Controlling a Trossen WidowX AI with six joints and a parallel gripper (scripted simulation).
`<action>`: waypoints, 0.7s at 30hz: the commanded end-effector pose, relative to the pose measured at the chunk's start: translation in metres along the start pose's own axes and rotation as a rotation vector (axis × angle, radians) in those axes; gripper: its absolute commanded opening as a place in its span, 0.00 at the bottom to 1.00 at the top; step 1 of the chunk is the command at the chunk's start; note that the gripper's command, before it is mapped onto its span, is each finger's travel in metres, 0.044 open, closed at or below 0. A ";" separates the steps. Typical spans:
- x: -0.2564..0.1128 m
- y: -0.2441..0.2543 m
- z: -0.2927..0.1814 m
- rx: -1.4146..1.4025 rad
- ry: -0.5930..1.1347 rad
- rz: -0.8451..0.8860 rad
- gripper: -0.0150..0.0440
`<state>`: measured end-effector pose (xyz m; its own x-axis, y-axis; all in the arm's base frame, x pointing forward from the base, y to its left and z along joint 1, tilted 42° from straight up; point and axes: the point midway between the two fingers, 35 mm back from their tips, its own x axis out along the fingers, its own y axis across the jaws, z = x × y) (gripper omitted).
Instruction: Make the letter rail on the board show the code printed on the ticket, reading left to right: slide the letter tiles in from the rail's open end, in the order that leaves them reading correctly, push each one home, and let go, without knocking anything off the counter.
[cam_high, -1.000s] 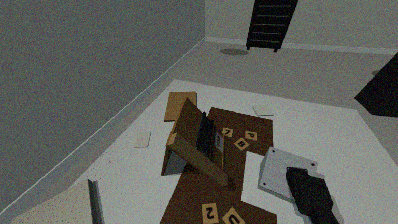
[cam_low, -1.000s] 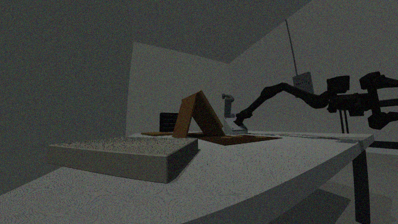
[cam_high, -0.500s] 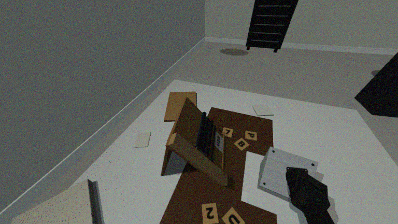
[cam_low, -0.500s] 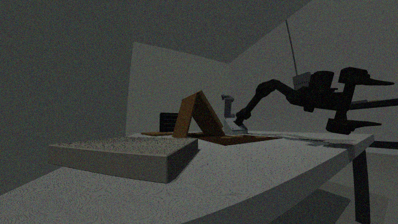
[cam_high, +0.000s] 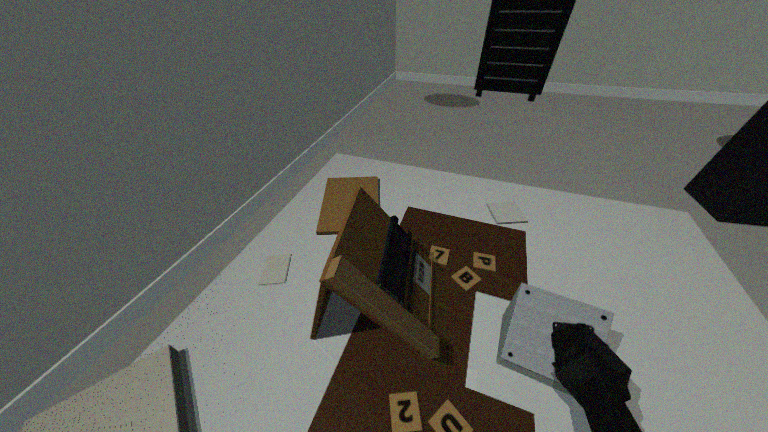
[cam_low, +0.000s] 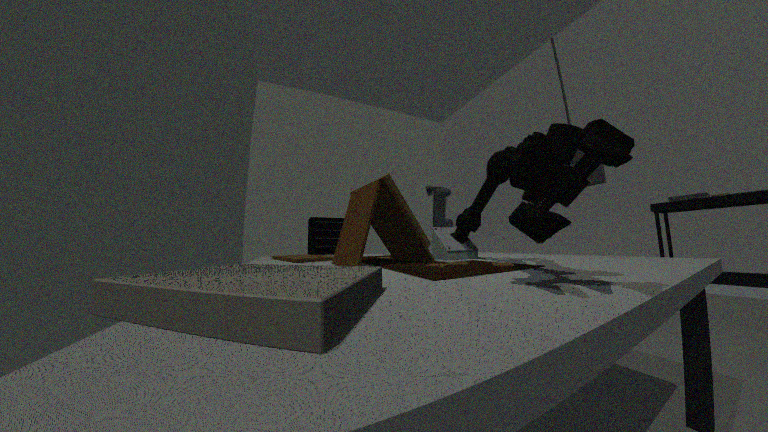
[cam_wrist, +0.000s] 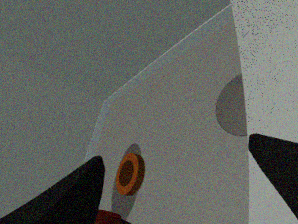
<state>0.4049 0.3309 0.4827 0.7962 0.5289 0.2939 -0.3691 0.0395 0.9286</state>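
My gripper (cam_wrist: 177, 152) is open and empty; the wrist view shows floor and a pale surface beyond its fingers, and no tile. The top view does not show the gripper. The leaning wooden board (cam_high: 360, 228) (cam_low: 402, 225) carries a dark rail (cam_high: 393, 263); whether any tile sits in it cannot be made out. The pale ticket (cam_high: 422, 272) is too small to read. Tiles marked 7 (cam_high: 439, 255), P (cam_high: 484, 261) and B (cam_high: 465, 277) lie on the brown mat (cam_high: 456, 222) beyond the board. Tiles marked 2 (cam_high: 405, 411) and U (cam_high: 450, 419) lie at its near end.
A wooden bar (cam_high: 384, 306) slopes down from the board. The arm's grey base plate (cam_high: 537, 327) stands beside the mat. A thick pale slab (cam_high: 112, 394) (cam_low: 225, 311) lies nearer the cameras. A flat wooden panel (cam_high: 349, 201) and thin pale cards (cam_high: 276, 269) (cam_high: 507, 212) lie around the board.
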 end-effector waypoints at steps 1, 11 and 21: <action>-0.003 -0.018 0.036 -0.115 -0.035 -0.050 1.00; -0.022 -0.066 0.132 -0.383 -0.125 -0.209 1.00; -0.064 -0.107 0.222 -0.605 -0.183 -0.391 1.00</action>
<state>0.4974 0.1346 0.4230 0.9595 0.2693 0.0825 -0.2385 0.6214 0.7463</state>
